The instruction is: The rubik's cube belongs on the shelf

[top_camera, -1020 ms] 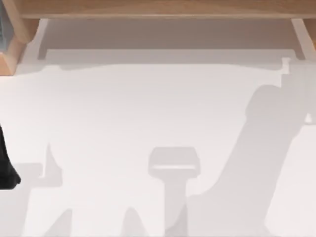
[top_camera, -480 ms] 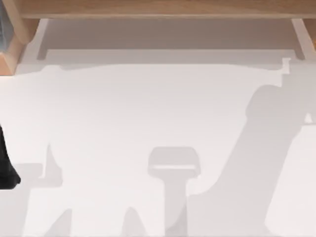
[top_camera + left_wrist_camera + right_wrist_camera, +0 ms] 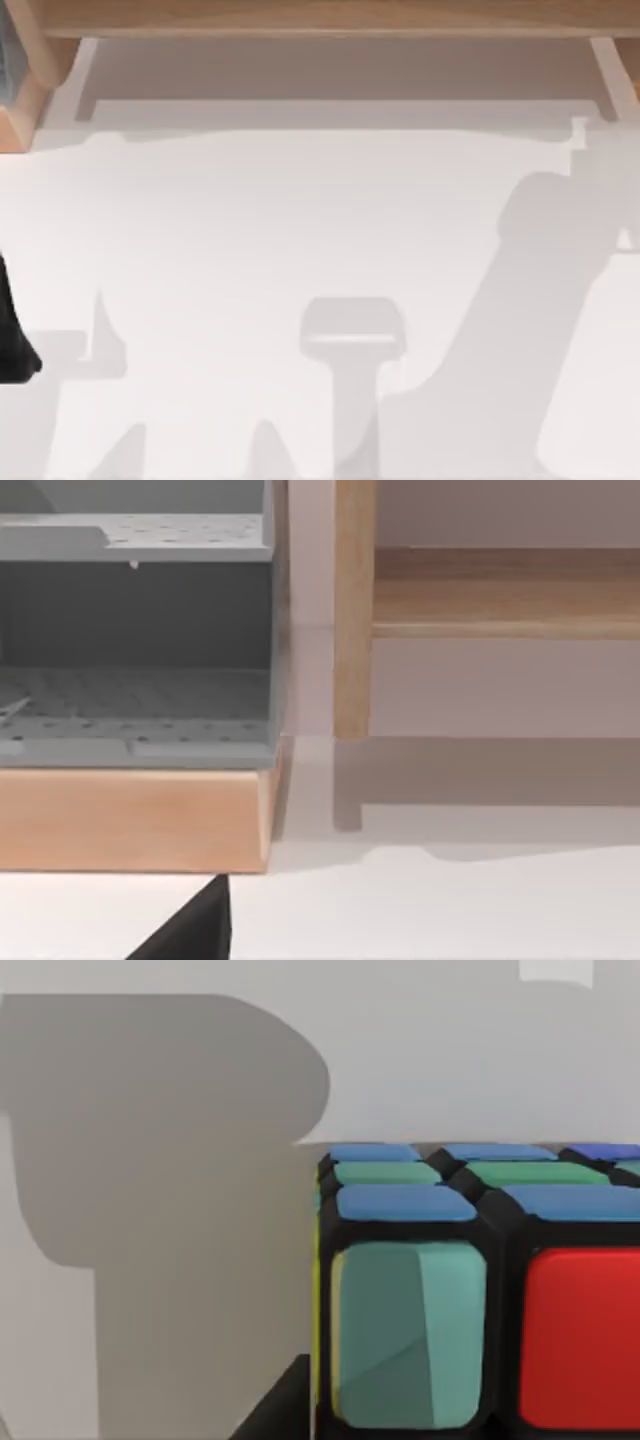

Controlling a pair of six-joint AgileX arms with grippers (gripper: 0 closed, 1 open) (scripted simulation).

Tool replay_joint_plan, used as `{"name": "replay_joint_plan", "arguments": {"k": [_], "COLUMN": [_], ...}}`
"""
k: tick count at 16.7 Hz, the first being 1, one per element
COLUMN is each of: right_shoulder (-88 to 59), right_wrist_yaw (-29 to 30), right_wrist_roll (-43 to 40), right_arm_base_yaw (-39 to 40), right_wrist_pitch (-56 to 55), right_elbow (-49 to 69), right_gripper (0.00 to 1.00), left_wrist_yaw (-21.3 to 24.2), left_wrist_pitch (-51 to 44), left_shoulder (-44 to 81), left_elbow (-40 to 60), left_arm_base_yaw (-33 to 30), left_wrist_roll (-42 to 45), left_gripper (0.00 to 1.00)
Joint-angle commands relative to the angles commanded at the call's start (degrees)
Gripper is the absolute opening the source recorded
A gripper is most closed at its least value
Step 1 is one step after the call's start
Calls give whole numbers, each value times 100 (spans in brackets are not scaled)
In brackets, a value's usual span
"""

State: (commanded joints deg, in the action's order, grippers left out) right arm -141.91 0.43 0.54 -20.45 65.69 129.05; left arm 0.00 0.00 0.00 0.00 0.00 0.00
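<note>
Nothing moved since prior top frames; black-gridded rubik's cube with blue, teal, red stickers (image 3: 470, 1300) fills right wrist view; probably light, rigid, slick-faced, so pinch opposite flat faces; right tool state: can't tell; light-brown wooden shelf (image 3: 330, 17) at table's far edge.

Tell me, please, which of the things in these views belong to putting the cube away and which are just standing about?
Part of the job:
- rubik's cube, close up in the right wrist view
- shelf, wooden, along the far edge of the table

Just standing about:
- grey perforated rack on a wooden base, left of the shelf's upright
- white table
</note>
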Motion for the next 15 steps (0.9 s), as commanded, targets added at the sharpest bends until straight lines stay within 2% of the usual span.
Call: {"name": "replay_joint_plan", "arguments": {"k": [9,15], "right_shoulder": [91,-7], "right_wrist_yaw": [31,11], "right_wrist_roll": [-32,-20], "right_arm_base_yaw": [-47,-30], "right_wrist_pitch": [309,736], "right_elbow": [70,703], "right_gripper": [0,0], "left_wrist_yaw": [0,0], "left_wrist_pitch": [0,0], "left_shoulder": [0,0], "left_elbow": [0,0], "left_arm_base_yaw": [0,0], "left_wrist_roll": [0,0], "left_gripper": [100,100]}}
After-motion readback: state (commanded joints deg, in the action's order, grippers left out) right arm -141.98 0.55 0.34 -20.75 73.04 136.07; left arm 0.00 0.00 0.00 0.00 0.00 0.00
